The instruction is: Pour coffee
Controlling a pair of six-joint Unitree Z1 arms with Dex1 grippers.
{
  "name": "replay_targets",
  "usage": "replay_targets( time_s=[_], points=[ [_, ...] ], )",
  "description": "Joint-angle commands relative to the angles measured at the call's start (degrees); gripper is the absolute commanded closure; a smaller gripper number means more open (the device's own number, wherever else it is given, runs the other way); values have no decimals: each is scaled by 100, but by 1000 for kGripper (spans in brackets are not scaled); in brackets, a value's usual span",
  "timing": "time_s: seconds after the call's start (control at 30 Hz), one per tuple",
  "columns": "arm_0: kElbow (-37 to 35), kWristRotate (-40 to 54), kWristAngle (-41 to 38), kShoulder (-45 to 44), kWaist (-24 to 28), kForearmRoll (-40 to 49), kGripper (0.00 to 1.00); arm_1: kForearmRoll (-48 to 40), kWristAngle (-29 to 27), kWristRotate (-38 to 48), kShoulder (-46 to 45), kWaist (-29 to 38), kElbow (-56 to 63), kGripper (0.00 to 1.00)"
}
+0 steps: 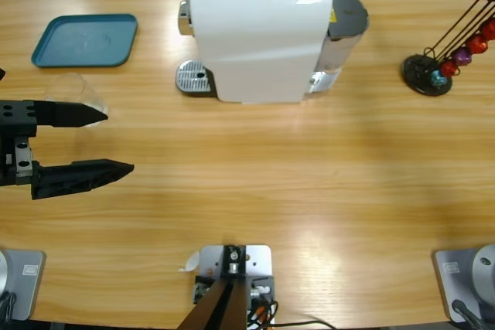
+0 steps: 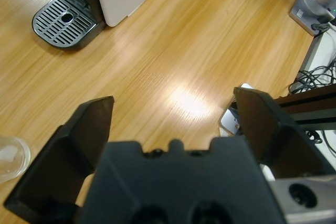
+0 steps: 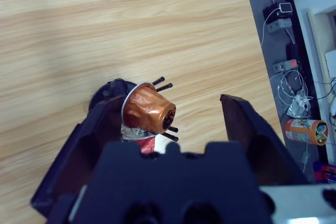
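Observation:
The white coffee machine [image 1: 259, 36] stands at the table's far middle, its metal drip grate [image 1: 193, 79] on its left side. A clear glass cup [image 1: 75, 90] stands near the left edge, just beyond my left gripper's far jaw. My left gripper [image 1: 117, 141] is open and holds nothing; its wrist view shows the glass cup [image 2: 10, 157] beside one jaw and the drip grate [image 2: 64, 20] farther off. My right gripper [image 3: 173, 103] is open above the capsule rack [image 3: 107, 95], with an orange capsule [image 3: 149, 109] between its jaws, not gripped. In the high view the right gripper is out of sight but for a jaw tip at the right edge.
A blue tray [image 1: 85, 40] lies at the far left. The black capsule rack [image 1: 433, 67] with coloured capsules stands at the far right. In the right wrist view the table's edge and cables on the floor [image 3: 289, 35] lie to the right.

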Motion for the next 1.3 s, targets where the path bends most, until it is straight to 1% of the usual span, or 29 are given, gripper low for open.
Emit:
replay_targets(
  time_s=[0.03,0.1,0.13,0.17,0.2,0.23,0.27,0.3,0.37,0.4,0.53,0.57,0.6,0.63,0.83,0.97,1.2,1.3],
  points=[
    [276,-77,15,-49,-34,-60,0,-24,-146,-97,313,-79,-57,231],
    [276,-77,15,-46,-33,-64,0,-17,-155,-153,306,-79,-67,240],
    [276,-77,15,-46,-34,-69,0,-16,-153,-183,306,-79,-62,286],
    [276,-77,15,-46,-34,-69,0,-16,-144,-215,306,-79,-55,355],
    [276,-77,15,-46,-34,-69,0,-16,-130,-229,306,-79,-48,368],
    [276,-77,15,-46,-34,-69,0,-16,-118,-259,306,-79,-45,426],
    [276,-77,15,-51,-34,-69,0,-10,-102,-320,306,-79,-45,533],
    [276,-77,15,-55,-34,-69,0,-3,-72,-359,301,-79,-43,540],
    [276,-77,15,-55,-33,-72,0,2,-46,-405,285,-79,-23,715],
    [276,-77,15,-55,-34,-78,0,2,-42,-436,274,-79,-9,740],
    [284,-77,15,-62,-34,-85,0,2,-30,-457,237,-79,38,741],
    [284,-77,15,-63,-34,-85,0,2,-14,-457,216,-79,57,766],
    [284,-77,15,-62,-34,-86,0,2,5,-457,199,-79,61,889],
    [284,-77,15,-58,-34,-86,0,2,28,-457,185,-79,61,936],
    [293,-77,15,-63,-34,-86,0,2,86,-466,48,-77,63,938],
    [305,-85,13,-60,-34,-86,0,5,74,-561,-223,53,-136,938],
    [358,-94,8,-102,-34,-104,0,165,99,-581,-622,501,-758,936],
    [379,-103,10,-134,-33,-104,0,297,229,-517,-907,777,-974,936]
  ],
)
